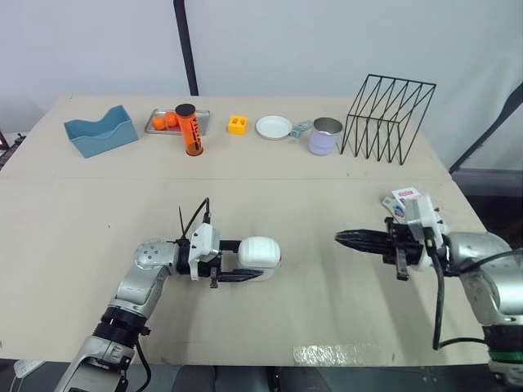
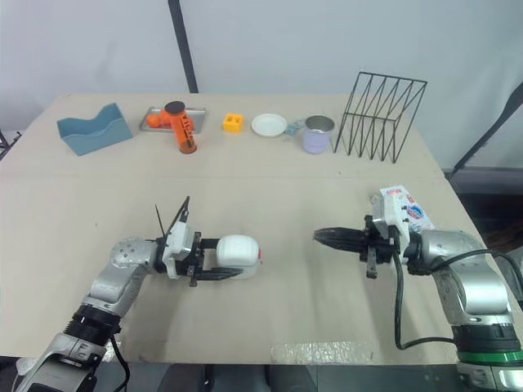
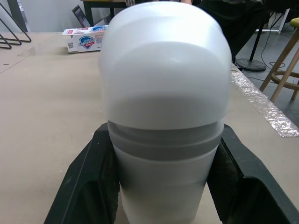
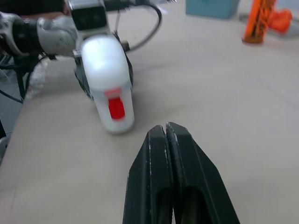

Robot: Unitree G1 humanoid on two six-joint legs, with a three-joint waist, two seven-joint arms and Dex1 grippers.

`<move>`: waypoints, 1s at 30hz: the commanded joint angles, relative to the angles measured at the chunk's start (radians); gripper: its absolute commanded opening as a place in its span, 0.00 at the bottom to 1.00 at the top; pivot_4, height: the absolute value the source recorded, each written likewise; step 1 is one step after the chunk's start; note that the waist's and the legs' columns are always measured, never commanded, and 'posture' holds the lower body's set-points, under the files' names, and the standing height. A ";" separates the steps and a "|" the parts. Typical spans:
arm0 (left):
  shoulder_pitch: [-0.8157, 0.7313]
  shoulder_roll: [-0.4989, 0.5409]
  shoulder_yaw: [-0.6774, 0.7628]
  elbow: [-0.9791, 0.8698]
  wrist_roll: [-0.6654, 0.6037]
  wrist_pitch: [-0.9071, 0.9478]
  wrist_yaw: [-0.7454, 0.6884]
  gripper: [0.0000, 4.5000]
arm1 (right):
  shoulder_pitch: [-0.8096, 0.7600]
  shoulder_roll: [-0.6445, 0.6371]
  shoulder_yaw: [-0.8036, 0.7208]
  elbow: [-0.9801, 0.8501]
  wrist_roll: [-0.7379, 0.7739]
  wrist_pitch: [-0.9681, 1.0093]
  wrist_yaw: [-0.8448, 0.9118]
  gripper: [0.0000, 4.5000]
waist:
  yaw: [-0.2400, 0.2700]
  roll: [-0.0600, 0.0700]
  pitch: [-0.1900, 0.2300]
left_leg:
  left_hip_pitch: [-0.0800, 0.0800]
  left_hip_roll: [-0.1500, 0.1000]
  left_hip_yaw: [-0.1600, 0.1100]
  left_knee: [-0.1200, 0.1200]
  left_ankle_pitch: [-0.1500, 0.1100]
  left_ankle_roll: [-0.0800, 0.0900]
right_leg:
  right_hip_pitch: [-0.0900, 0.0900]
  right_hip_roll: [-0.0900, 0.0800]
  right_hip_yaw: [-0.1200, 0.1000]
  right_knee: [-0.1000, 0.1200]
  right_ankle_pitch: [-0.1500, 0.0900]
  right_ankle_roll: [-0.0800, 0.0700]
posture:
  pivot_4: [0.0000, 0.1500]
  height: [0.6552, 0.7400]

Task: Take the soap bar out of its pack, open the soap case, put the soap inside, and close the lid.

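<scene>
While the left jaws are gripping the white soap case [image 1: 260,251] from both sides near the worktop's [image 1: 327,180] front edge, the right jaws are pressed together and empty, pointing at the case. The right wrist view is showing a red patch [image 4: 116,108] on the case's end, and the left wrist view is showing a grey seam [image 3: 163,147] under its rounded lid. The soap pack [image 2: 402,206] is lying beside the right wrist.

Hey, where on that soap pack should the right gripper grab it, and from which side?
Probably across the two long sides of the soap pack, coming down from above: it lies flat on the table, near the right edge, so its narrow width suits the right gripper, now shut.
</scene>
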 commanded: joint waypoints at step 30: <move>0.017 0.009 -0.010 -0.017 0.016 -0.008 0.010 0.43 | -0.228 0.080 0.321 -0.329 -0.052 0.290 -0.274 0.02 | 0.001 0.000 0.000 | -0.001 0.000 -0.001 0.000 0.000 0.000 | -0.001 0.000 -0.001 0.000 0.000 0.000 | 1.00 1.00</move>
